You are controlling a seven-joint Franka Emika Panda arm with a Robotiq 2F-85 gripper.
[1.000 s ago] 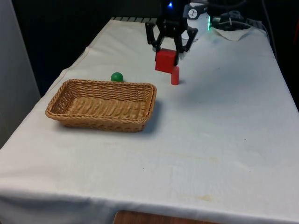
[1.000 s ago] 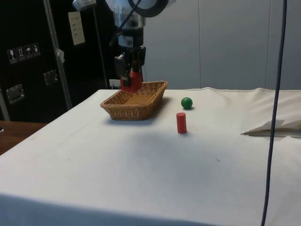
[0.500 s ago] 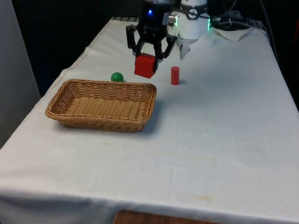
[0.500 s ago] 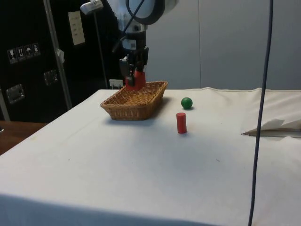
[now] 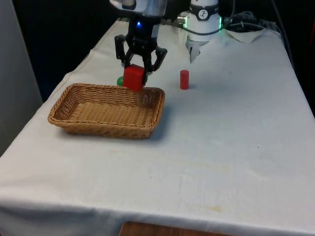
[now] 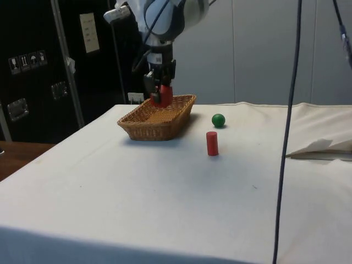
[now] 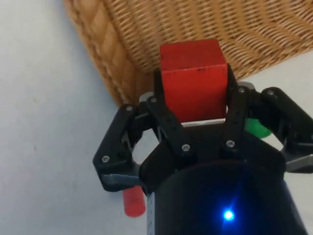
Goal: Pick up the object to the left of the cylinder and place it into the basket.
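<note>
My gripper (image 5: pixel 135 73) is shut on a red cube (image 5: pixel 134 77), held in the air over the far rim of the wicker basket (image 5: pixel 74 115). In the side view the gripper (image 6: pixel 162 93) and the cube (image 6: pixel 164 95) hang above the basket (image 6: pixel 148 124). The wrist view has the cube (image 7: pixel 193 78) between the fingers with the basket's (image 7: pixel 205 22) corner under it. A red cylinder (image 5: pixel 184 79) stands upright on the cloth to the front view's right of the basket. A green ball (image 5: pixel 119 81) lies behind the basket, partly hidden by the cube.
The basket is empty inside. A crumpled white cloth (image 5: pixel 248 30) lies at the far end of the table near the robot's base. In the side view the ball (image 6: pixel 218 120) and the cylinder (image 6: pixel 212 143) sit to the right of the basket.
The gripper has carried the red cube towards the front view's left, from beside the cylinder to above the basket's far rim. It now covers part of the green ball.
</note>
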